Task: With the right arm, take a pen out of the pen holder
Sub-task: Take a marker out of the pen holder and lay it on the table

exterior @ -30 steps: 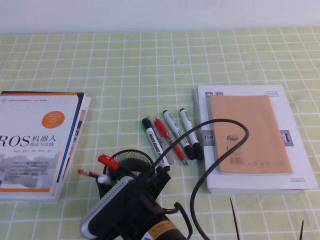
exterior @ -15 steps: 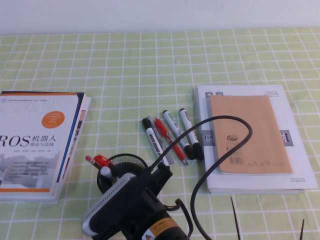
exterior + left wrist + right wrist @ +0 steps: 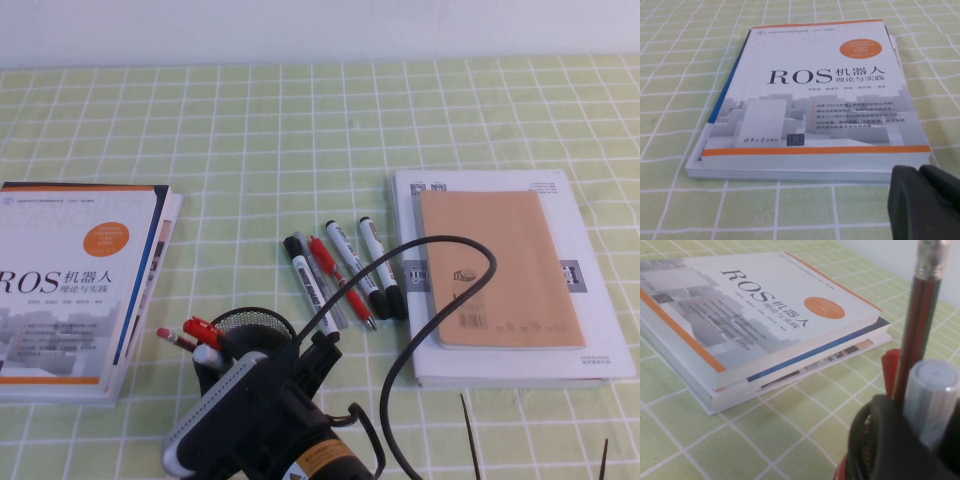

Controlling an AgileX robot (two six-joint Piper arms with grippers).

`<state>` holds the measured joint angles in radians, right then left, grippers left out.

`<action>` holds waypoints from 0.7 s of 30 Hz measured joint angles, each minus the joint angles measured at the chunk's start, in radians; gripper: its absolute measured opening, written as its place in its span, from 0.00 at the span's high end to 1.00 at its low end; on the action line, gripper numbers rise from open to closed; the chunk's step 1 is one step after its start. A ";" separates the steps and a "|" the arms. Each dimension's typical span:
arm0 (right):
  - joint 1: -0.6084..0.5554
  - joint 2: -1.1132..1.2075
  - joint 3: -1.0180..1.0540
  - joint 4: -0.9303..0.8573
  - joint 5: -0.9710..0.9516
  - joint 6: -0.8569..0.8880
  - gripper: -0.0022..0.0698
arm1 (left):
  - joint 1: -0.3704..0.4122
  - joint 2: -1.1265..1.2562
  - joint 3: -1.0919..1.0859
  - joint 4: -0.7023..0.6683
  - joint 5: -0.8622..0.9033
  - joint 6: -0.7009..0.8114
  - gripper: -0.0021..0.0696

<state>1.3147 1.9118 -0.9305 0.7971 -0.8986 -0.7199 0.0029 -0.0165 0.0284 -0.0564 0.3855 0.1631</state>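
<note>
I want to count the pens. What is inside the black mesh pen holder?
Seen in the pen holder: a red-capped pen, a pencil, a grey-capped marker. The right claw above it covers the rest. The left claw is beside the book.

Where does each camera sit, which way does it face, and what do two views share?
High view: raised on the robot's side, angled down at the table; right end effector over the pen holder.
Left wrist view: on left arm, facing the ROS book; left end effector near it.
Right wrist view: on right arm, looking past the pens at that book.
Both wrist views share the book.
</note>
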 joint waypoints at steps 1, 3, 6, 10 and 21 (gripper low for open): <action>0.000 0.000 0.000 0.000 0.000 0.000 0.73 | 0.000 0.000 0.000 0.000 0.000 0.000 0.98; 0.000 0.000 0.000 0.000 0.000 0.000 0.72 | 0.000 0.000 0.000 0.000 0.000 0.000 0.98; 0.002 0.000 0.000 0.001 0.000 -0.002 0.72 | 0.000 0.000 0.000 0.000 0.000 0.000 0.98; 0.012 0.000 0.000 0.002 -0.002 -0.008 0.72 | 0.000 0.000 0.000 0.000 0.000 0.000 0.98; 0.015 -0.002 0.000 0.008 -0.005 -0.011 0.56 | 0.000 0.000 0.000 0.000 0.000 0.000 0.98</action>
<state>1.3300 1.9100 -0.9305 0.8049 -0.9038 -0.7305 0.0029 -0.0165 0.0284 -0.0564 0.3855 0.1631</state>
